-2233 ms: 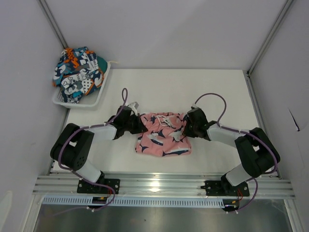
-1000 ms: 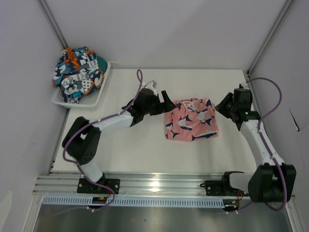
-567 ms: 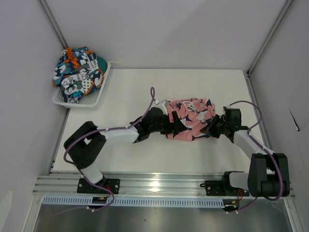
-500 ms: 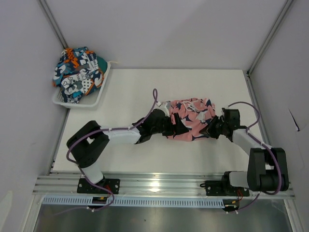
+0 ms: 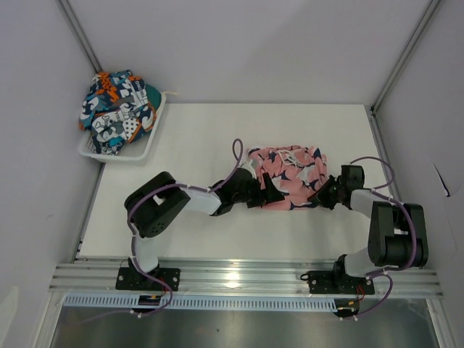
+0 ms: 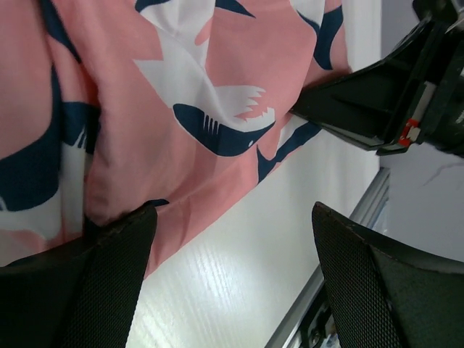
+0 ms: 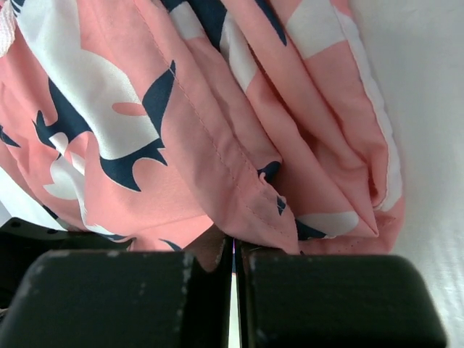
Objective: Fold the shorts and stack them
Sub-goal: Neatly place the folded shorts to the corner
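The pink shark-print shorts lie bunched right of the table's centre, drawstring up. My left gripper is open at their near-left edge. In the left wrist view its jaws straddle bare table, with one finger lying against the pink hem. My right gripper sits low at the shorts' right edge. It is shut, and its tips pinch the pink hem. The patchwork shorts are piled in the basket at the far left.
A white basket stands at the table's far-left corner against the left wall. An aluminium rail runs along the near edge. The right gripper's black body shows close ahead in the left wrist view.
The right gripper came down from the far right to the shorts' right edge and shut on the hem. The left gripper slid right to the shorts' near-left edge, now open.
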Controlling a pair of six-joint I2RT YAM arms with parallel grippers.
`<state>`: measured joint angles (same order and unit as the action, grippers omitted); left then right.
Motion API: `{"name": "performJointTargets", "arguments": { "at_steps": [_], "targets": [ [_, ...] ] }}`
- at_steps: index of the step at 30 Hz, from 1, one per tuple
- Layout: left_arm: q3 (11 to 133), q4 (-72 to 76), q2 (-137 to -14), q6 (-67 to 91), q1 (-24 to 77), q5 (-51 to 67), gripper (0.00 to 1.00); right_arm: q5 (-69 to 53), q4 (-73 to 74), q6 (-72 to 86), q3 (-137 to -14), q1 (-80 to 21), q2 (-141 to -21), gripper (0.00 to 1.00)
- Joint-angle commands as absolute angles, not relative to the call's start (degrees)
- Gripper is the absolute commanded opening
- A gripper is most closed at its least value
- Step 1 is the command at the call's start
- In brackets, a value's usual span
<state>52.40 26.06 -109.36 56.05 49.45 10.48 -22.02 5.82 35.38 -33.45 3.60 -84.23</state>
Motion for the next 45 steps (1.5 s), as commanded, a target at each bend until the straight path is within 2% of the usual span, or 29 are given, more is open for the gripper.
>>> {"name": "performJointTargets", "arguments": {
  "at_steps": [1,6,11,12,14,17,22,26,29,30,31,33,35,39,45],
  "targets": [
    [49.7,28.2,-113.6,58.7,47.5,9.2,0.91,-18.6,6.3,33.0,-34.7,6.2,-84.8,0.0],
    [47.1,32.0,-114.3,59.5,46.9,9.4,0.9,-11.5,12.8,32.0,-37.4,9.5,-84.3,0.0],
    [47.9,31.5,-112.9,58.5,47.2,9.9,0.9,-10.7,14.6,32.0,-38.4,10.5,-79.4,0.0],
    [48.1,31.2,-112.4,58.4,47.3,9.8,0.9,-11.1,15.3,31.6,-39.0,10.5,-78.3,0.03],
    [48.1,30.6,-110.8,58.4,47.6,10.3,0.9,-11.7,19.0,30.2,-42.3,10.5,-75.4,0.27],
    [47.3,30.6,-106.4,59.2,47.9,11.4,0.9,-13.8,23.8,30.1,-44.5,10.4,-70.9,0.73],
    [49.6,19.5,-97.0,57.6,48.1,11.8,0.94,-17.3,27.0,35.3,-42.5,7.5,-63.7,0.74],
    [50.7,11.8,-89.4,55.6,47.9,11.6,0.98,-12.2,27.1,44.6,-37.0,0.4,-56.0,0.77],
    [49.9,9.4,-84.2,54.9,47.8,11.0,0.99,-7.2,25.7,55.3,-33.3,-9.6,-49.6,0.8],
    [49.4,7.9,-82.8,54.8,47.6,10.1,0.99,-2.4,24.9,58.2,-30.7,-12.4,-48.0,0.82],
    [48.4,7.0,-81.3,54.1,47.5,9.5,0.99,0.0,24.5,63.7,-29.5,-17.6,-46.5,0.94],
    [46.9,4.5,-76.8,53.4,46.7,7.2,0.99,8.6,23.6,68.1,-26.6,-22.3,-43.9,0.99],
    [44.7,1.6,-72.8,52.6,45.7,6.2,0.99,10.6,21.7,71.8,-25.2,-26.4,-44.3,0.99],
    [40.4,-2.0,-65.7,51.4,41.8,5.8,0.99,11.8,14.1,75.8,-23.6,-30.1,-52.8,1.0],
    [36.1,-10.4,-53.8,48.6,40.2,0.4,0.99,20.8,3.7,89.5,-19.6,-36.0,-60.0,0.93]
  ]
}}
